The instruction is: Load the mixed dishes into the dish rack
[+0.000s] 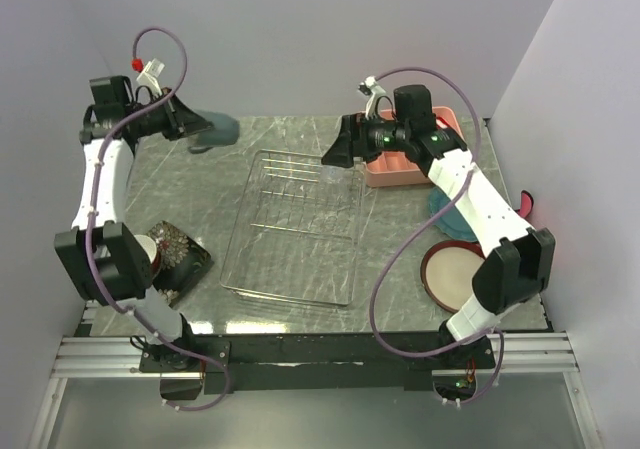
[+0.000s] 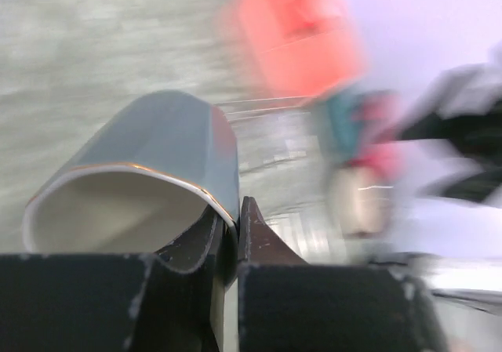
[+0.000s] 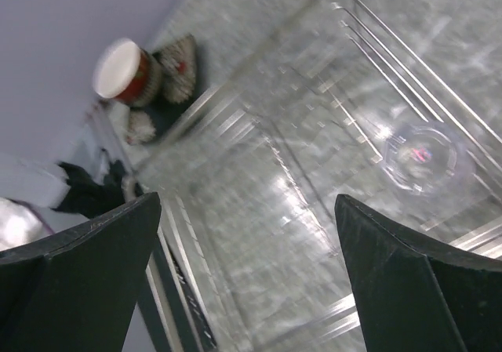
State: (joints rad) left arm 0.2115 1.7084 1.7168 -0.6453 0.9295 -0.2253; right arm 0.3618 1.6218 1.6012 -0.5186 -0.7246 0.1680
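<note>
Pinches mug by rim in closed left gripper, far left; rack right and nearer; right gripper gaping, empty.

The dish rack of thin see-through wire sits mid-bench, low-sided. A clear glass stands upright inside it near its far right corner. The grey-blue mug, cream inside with a thin gold rim line, is tipped sideways, and the left gripper pinches its rim beyond the rack's far left corner. The black floral square plate lies at the near left and carries the small dark patterned bowl, with the red bowl at its edge. The red-rimmed cream round plate and the teal scalloped plate lie to the right of the rack.
</note>
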